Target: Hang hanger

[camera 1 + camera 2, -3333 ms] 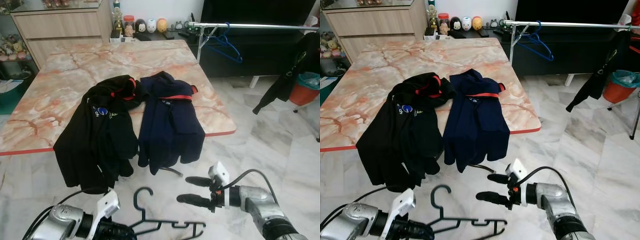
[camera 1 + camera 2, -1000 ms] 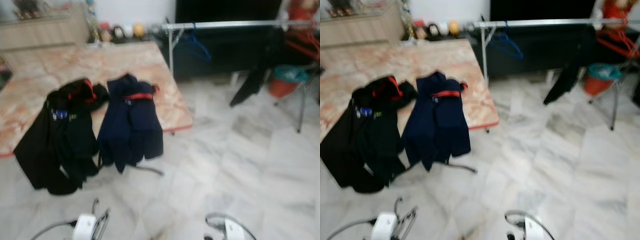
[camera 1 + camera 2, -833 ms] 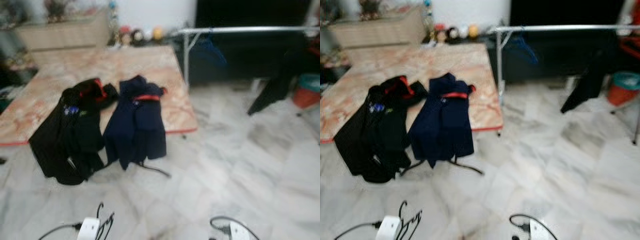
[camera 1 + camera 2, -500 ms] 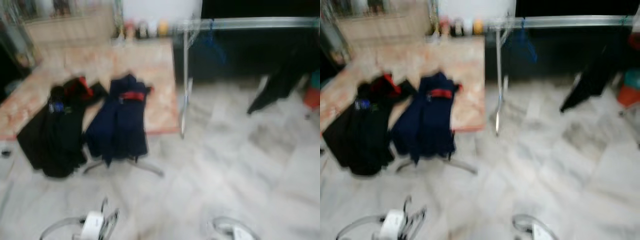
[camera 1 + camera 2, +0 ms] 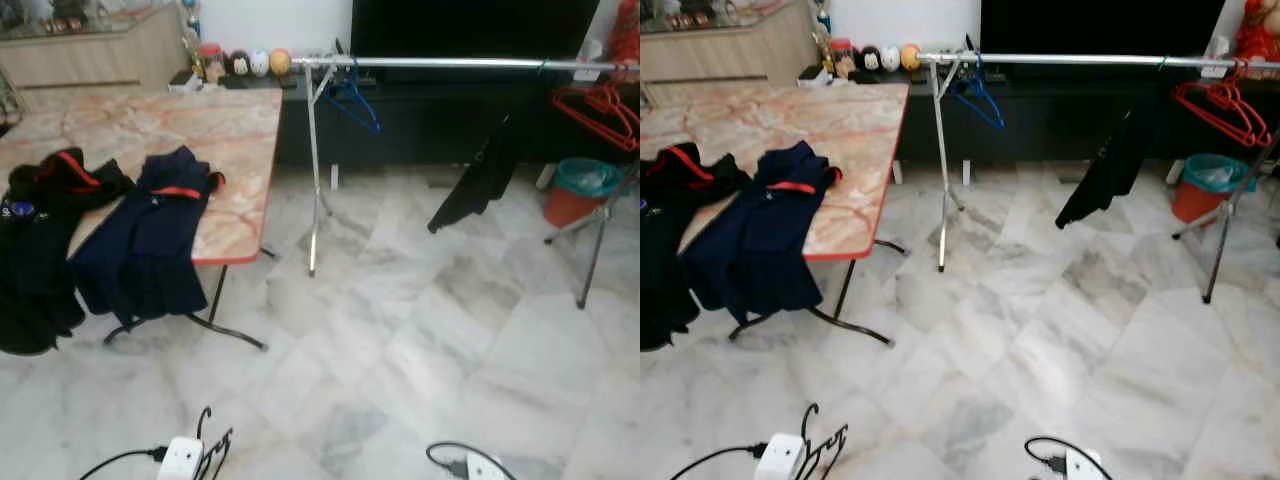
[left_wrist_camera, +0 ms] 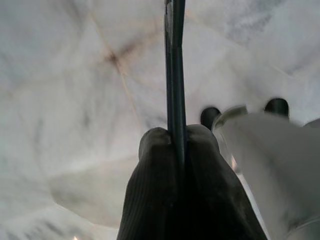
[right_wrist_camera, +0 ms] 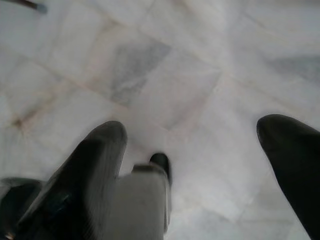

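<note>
Across the marble floor (image 5: 420,340) from the robot stands a long silver clothes rail (image 5: 450,64), the landmark for everything else. A blue hanger (image 5: 352,95) hangs at the rail's left end, a black garment (image 5: 478,180) hangs near its middle, and red hangers (image 5: 598,103) hang at its right end. Just beyond that right end a teal-lined orange bin (image 5: 575,190) sits on the floor; its contents cannot be made out. Left of the rail, the marble surface (image 5: 220,130) carries a navy jacket (image 5: 150,235) and a black jacket (image 5: 35,250), both draped over its near edge; the small logos on the black one are too small to read. Well short of the rail, the left tool (image 6: 172,137) is clamped tight on the black hanger (image 6: 175,65), whose hook (image 5: 203,425) appears to rise beside the white wrist. The right tool (image 7: 200,145) hangs over the floor, fingers (image 7: 102,150) spread wide and holding nothing.
</note>
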Robot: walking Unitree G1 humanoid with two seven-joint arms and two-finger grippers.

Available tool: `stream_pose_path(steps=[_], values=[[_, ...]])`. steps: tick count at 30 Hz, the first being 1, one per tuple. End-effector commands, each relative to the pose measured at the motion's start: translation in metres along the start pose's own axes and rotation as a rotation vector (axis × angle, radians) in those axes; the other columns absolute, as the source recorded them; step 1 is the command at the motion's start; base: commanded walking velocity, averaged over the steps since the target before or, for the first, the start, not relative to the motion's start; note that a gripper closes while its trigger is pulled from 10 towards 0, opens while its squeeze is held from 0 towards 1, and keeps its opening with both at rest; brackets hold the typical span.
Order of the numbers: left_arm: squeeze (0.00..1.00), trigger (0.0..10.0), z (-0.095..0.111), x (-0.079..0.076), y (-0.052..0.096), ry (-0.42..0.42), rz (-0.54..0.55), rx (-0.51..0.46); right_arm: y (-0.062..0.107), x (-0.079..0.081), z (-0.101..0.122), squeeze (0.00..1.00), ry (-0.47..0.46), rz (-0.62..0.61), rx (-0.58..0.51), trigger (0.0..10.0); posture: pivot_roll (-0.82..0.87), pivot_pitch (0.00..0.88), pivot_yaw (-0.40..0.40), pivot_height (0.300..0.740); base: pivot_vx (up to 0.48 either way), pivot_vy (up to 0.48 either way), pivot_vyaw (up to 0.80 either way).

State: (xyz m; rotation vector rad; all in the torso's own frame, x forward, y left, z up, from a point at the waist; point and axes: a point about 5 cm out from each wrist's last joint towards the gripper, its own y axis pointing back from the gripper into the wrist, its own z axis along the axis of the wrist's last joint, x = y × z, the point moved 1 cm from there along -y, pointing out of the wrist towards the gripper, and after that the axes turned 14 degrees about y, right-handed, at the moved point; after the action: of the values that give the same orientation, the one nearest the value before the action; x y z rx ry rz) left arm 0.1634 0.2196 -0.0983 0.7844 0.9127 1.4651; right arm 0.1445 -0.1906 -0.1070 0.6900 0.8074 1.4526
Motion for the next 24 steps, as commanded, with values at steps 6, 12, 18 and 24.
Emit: stream_pose_path(steps=[6,12,18,24], values=[[0.00,10.0,-0.001,-0.007,-0.001,-0.009,-0.009,0.008,0.013,-0.016,-0.032,0.00,-0.009,-0.041,0.056,10.0,-0.04,0.000,0.021,0.740,0.000,-0.472,0.00],[0.00,10.0,0.011,-0.014,-0.003,0.001,-0.021,-0.026,0.019,-0.022,-0.045,0.00,-0.009,-0.053,0.081,10.0,-0.02,0.000,-0.001,0.740,0.000,-0.472,0.00],[0.00,10.0,0.014,-0.017,-0.004,0.008,-0.025,-0.033,0.014,-0.021,-0.031,0.00,0.014,-0.033,0.035,10.0,-0.01,0.000,-0.003,0.740,0.000,-0.474,0.00],[0.00,10.0,0.008,-0.013,-0.003,0.016,-0.009,-0.016,0.015,-0.020,-0.031,0.00,0.021,-0.027,0.013,10.0,-0.03,0.000,0.007,0.740,0.000,-0.157,0.00]])
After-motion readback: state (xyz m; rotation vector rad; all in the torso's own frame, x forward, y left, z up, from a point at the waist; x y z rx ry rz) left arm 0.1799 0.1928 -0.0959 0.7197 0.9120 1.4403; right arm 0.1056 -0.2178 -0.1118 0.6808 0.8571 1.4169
